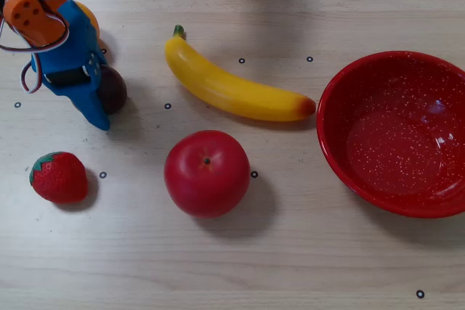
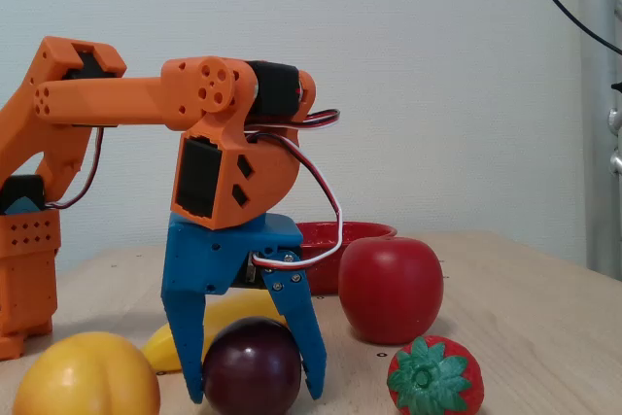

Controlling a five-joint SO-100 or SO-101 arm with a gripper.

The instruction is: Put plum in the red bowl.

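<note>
While plum [image 2: 252, 369] sits on table, gripper [image 2: 255, 391] straddles it (fingers flanking, contact unclear).

Pale wood-grain table [image 1: 305, 266] carrying plum [image 2: 252, 368] between fingers [image 2: 184, 337]; strawberry [image 1: 58, 176], apple [image 1: 207, 173], banana [image 1: 232, 91], red bowl [image 1: 341, 157] beyond them.

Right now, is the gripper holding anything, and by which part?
The gripper has its blue fingers down either side of the plum, at its widest part. The plum sits on the table; a firm clamp cannot be told.
</note>
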